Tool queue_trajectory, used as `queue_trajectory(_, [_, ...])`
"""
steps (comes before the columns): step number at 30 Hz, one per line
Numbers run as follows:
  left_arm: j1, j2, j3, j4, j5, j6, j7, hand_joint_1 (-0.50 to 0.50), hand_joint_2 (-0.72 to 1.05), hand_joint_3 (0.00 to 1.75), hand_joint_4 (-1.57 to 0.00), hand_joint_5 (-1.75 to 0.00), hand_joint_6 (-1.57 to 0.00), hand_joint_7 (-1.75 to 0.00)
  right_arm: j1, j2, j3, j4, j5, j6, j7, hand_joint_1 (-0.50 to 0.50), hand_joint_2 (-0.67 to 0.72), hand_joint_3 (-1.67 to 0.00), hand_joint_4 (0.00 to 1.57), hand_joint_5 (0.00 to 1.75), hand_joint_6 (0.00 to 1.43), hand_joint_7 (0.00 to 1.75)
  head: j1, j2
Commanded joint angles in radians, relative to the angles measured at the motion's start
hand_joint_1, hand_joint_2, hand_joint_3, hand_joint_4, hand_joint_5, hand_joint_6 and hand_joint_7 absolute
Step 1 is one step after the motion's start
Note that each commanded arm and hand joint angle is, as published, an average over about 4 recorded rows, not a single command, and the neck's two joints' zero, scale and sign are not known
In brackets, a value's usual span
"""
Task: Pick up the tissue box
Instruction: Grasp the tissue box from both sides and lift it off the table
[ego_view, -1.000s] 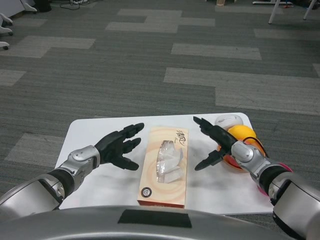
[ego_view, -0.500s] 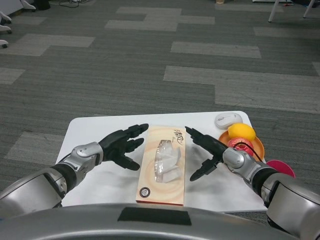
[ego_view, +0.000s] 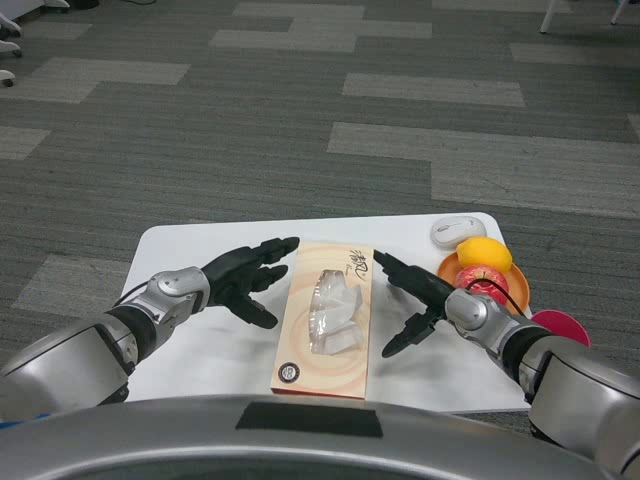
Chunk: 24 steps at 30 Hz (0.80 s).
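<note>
Grey carpet (ego_view: 300, 130) in lighter and darker rectangular patches fills the upper part of the head view, with bits of white furniture legs cut off at the top corners. Below it stands a white table (ego_view: 190, 250) with rounded corners; its near edge is hidden behind the robot's own body.

Lying flat near the middle of the table is the tissue box (ego_view: 326, 320), a long peach and cream carton set lengthwise away from the robot. Its top has a clear plastic window with white tissue puffing up through it, dark lettering at the far end that is too small to read, and a small round dark mark at the near end.

On the box's left, the left hand (ego_view: 243, 281) is released, holding nothing, fingers spread and reaching toward the box's far left corner; whether the fingertips touch the carton cannot be told. On the box's right, the right hand (ego_view: 412, 300) is likewise released, its fingers spread apart just beside the box's long right edge, seemingly not on it.

Behind the right hand sits an orange plate (ego_view: 519, 290) carrying a yellow lemon-like fruit (ego_view: 484, 254) and a red fruit (ego_view: 484, 281) partly hidden by the wrist. Something pink (ego_view: 553, 322) peeks out beyond the forearm, mostly covered. A white computer mouse (ego_view: 456, 231) rests near the table's far right corner.
</note>
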Motion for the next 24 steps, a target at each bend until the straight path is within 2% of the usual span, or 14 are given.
queue_trajectory(1, [-0.016,-0.008,-0.021,0.010,0.018,0.009,-0.006,0.50,1.05,0.17,0.00,0.00,0.00,0.00,-0.005,0.015,0.016,-0.005,-0.009,0.010,0.015,-0.40,-0.43,-0.16,0.00,0.19,0.00,0.00,-0.001,-0.004])
queue_trajectory(6, [-0.019,-0.013,-0.025,0.009,0.017,0.009,-0.006,0.50,1.05,0.17,0.00,0.00,0.00,0.00,-0.006,0.016,0.021,-0.010,-0.009,0.009,0.013,-0.39,-0.41,-0.16,0.00,0.19,0.00,0.00,0.000,-0.003])
queue_trajectory(10, [-0.020,-0.019,-0.025,0.009,0.015,0.009,-0.006,0.50,1.05,0.17,0.00,0.00,0.00,0.00,-0.006,0.016,0.023,-0.014,-0.009,0.008,0.009,-0.42,-0.41,-0.16,0.00,0.19,0.00,0.00,0.000,-0.004])
queue_trajectory(14, [-0.023,-0.024,-0.026,0.010,0.013,0.009,-0.005,0.50,1.05,0.17,0.00,0.00,0.00,0.00,-0.010,0.017,0.026,-0.018,-0.009,0.009,0.004,-0.42,-0.46,-0.16,0.00,0.19,0.00,0.00,-0.001,-0.007])
queue_trajectory(17, [-0.024,-0.028,-0.026,0.009,0.005,0.009,-0.004,0.50,1.05,0.17,0.00,0.00,0.00,0.00,-0.015,0.019,0.029,-0.022,-0.009,0.009,0.000,-0.42,-0.41,-0.16,0.00,0.19,0.00,0.00,-0.001,-0.007])
queue_trajectory(24, [-0.024,-0.035,-0.026,0.008,-0.042,0.004,0.007,0.50,1.05,0.17,-0.01,0.00,0.00,0.00,-0.024,0.021,0.029,-0.026,-0.009,0.008,-0.029,-0.42,-0.41,-0.16,0.00,0.19,0.00,0.00,0.001,-0.009])
